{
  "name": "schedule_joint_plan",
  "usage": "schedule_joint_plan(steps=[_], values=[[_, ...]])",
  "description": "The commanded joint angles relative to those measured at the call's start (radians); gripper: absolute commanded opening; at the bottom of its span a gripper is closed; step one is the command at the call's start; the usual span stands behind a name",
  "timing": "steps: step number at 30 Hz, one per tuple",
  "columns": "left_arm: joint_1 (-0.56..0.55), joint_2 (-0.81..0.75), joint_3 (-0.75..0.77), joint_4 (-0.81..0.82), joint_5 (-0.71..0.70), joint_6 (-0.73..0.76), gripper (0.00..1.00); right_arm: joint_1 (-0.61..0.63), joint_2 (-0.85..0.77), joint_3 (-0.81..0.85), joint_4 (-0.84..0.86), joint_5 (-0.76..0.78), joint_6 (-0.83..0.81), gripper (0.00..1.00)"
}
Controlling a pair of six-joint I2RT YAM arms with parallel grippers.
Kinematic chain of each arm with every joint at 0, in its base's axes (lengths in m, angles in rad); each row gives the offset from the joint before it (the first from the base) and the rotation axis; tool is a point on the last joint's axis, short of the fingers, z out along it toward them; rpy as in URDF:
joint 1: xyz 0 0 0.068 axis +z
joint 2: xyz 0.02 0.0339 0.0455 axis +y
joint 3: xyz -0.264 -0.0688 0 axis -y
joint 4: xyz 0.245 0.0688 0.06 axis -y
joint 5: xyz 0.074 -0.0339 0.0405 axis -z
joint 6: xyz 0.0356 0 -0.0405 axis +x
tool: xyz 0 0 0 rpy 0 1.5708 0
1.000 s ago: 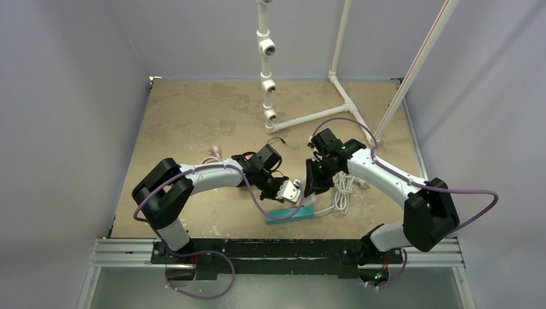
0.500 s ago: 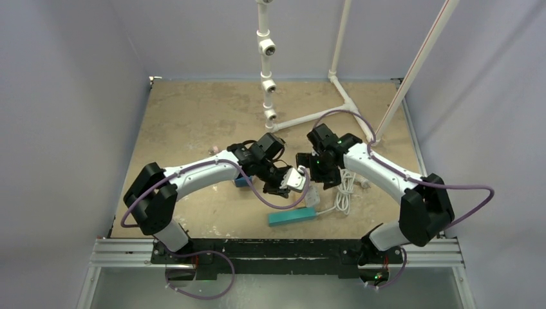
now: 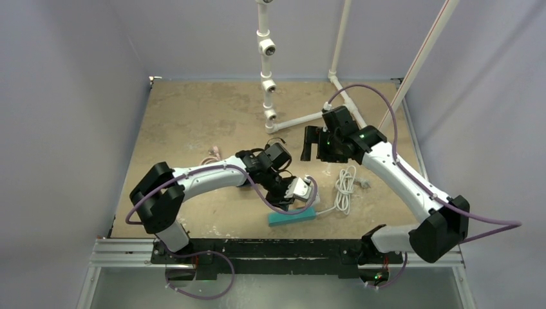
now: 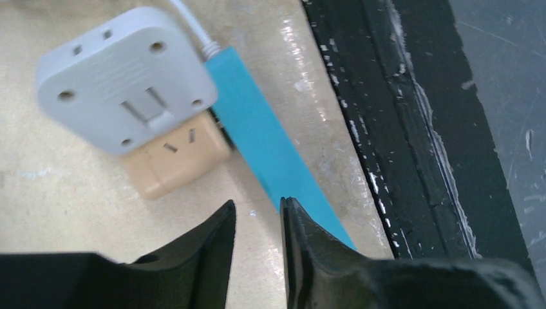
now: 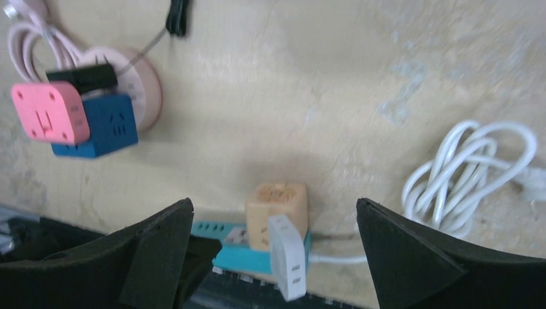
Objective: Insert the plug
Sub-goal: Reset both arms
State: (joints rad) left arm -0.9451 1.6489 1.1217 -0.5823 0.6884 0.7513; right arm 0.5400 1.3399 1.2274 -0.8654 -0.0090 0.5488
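The white plug (image 4: 122, 77) sits pressed against a beige cube socket (image 4: 177, 161), which sits against the back of the teal power strip (image 4: 277, 167). In the top view the plug (image 3: 302, 190) rests above the strip (image 3: 293, 216). My left gripper (image 4: 257, 215) is just left of the plug, its jaws a little apart with nothing between them. It shows in the top view (image 3: 286, 188) right beside the plug. My right gripper (image 5: 273, 206) stands wide open and empty. It hangs far back from the plug (image 5: 288, 257) and the cube (image 5: 277, 212), and in the top view (image 3: 311, 143) it is raised.
A coiled white cable (image 3: 346, 188) lies right of the strip. A pink adapter (image 5: 48, 112), a blue cube (image 5: 103, 125) and a pink cable (image 3: 211, 154) lie to the left. White pipe framing (image 3: 309, 118) stands at the back. The black table edge (image 4: 399, 129) runs beside the strip.
My left gripper has opened a little beside the white plug, which now sits on the cube at the strip. My right gripper has opened wide and drawn back, away from the strip.
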Motion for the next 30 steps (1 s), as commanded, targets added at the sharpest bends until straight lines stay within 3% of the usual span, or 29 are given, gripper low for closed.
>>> schedule_joint_plan(steps=[1, 2, 4, 5, 11, 16, 18, 21, 24, 26, 30], values=[[0.083, -0.038, 0.042, 0.155, -0.111, -0.182, 0.38, -0.017, -0.1, -0.059, 0.217, 0.135, -0.052, 0.99], [0.129, -0.06, 0.032, 0.228, -0.12, -0.253, 0.43, -0.018, -0.12, -0.084, 0.306, 0.163, -0.066, 0.99], [0.201, -0.104, 0.017, 0.33, -0.173, -0.363, 0.69, -0.021, -0.16, -0.138, 0.438, 0.218, -0.097, 0.99], [0.222, -0.128, 0.021, 0.357, -0.22, -0.405, 0.72, -0.022, -0.18, -0.17, 0.511, 0.241, -0.11, 0.99], [0.405, -0.259, 0.031, 0.38, -0.287, -0.498, 0.76, -0.04, -0.272, -0.378, 0.907, 0.497, -0.218, 0.99], [0.668, -0.306, 0.018, 0.38, -0.323, -0.591, 0.79, -0.13, -0.235, -0.506, 1.094, 0.579, -0.244, 0.99], [0.758, -0.287, 0.018, 0.372, -0.396, -0.627, 0.83, -0.169, -0.197, -0.543, 1.152, 0.614, -0.261, 0.99], [0.873, -0.247, 0.005, 0.371, -0.427, -0.642, 0.97, -0.251, -0.175, -0.605, 1.221, 0.61, -0.208, 0.99], [0.973, -0.261, -0.086, 0.485, -0.407, -0.693, 0.99, -0.332, -0.204, -0.719, 1.419, 0.521, -0.205, 0.99], [0.983, -0.303, -0.197, 0.626, -0.434, -0.702, 0.99, -0.352, -0.193, -0.773, 1.552, 0.498, -0.279, 0.99], [0.986, -0.357, -0.41, 0.846, -0.44, -0.719, 0.99, -0.379, -0.132, -0.8, 1.65, 0.493, -0.333, 0.99]])
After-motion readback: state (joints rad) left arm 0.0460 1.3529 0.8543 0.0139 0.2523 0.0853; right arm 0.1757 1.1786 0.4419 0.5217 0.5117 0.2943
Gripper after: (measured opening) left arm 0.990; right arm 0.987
